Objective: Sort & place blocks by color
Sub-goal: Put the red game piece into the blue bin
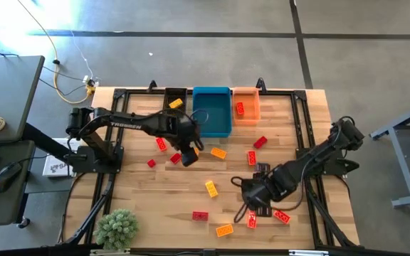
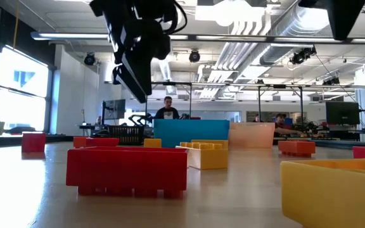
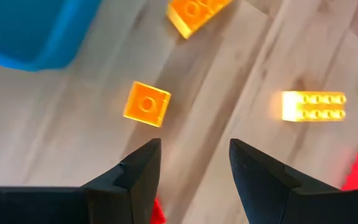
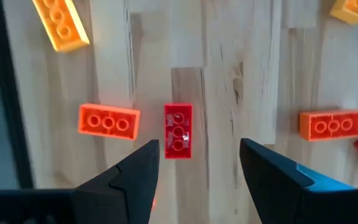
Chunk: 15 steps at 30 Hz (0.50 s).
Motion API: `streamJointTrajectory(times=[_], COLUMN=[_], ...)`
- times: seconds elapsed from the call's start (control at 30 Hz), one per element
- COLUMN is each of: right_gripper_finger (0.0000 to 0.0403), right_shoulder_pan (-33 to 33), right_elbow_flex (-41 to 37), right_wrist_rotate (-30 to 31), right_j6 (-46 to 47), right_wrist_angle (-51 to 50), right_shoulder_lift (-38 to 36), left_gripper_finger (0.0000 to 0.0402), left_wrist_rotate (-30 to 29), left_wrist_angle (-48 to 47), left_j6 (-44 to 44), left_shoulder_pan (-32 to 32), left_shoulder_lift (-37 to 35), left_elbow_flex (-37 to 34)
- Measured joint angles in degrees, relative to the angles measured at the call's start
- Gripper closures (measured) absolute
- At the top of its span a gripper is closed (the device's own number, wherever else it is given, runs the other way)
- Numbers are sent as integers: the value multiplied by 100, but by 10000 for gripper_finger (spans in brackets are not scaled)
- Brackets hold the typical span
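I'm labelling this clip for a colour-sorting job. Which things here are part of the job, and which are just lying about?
Part of the job:
- blocks scattered on the table, red, orange and yellow
- black bin, blue bin, orange bin
- left gripper and right gripper, both open

Just lying about:
- green plant at the table's corner
- yellow cable on the floor

black bin (image 1: 175, 97), blue bin (image 1: 212, 112), orange bin (image 1: 246, 104), perhaps a plant (image 1: 117, 227).

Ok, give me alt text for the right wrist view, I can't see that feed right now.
The right hand hovers open above the wooden table, its two dark fingers framing a small red block that lies lengthwise between them. An orange-red block lies beside it, another farther off, and a yellow-orange block beyond.
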Motion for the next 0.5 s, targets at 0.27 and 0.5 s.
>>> streamJointTrajectory(times=[0.27,0.5], right_gripper_finger=[192,192], right_shoulder_pan=[359,431], right_elbow_flex=[-2,-2], right_wrist_rotate=[315,373], right_j6=[-246,-166], right_wrist_angle=[97,368], right_shoulder_lift=[514,990], left_gripper_finger=[223,223], left_wrist_rotate=[-68,-73], left_wrist_angle=[4,5], left_j6=[-109,-105], left_shoulder_pan=[-295,-330], left_shoulder_lift=[0,0], left_elbow_flex=[0,0])
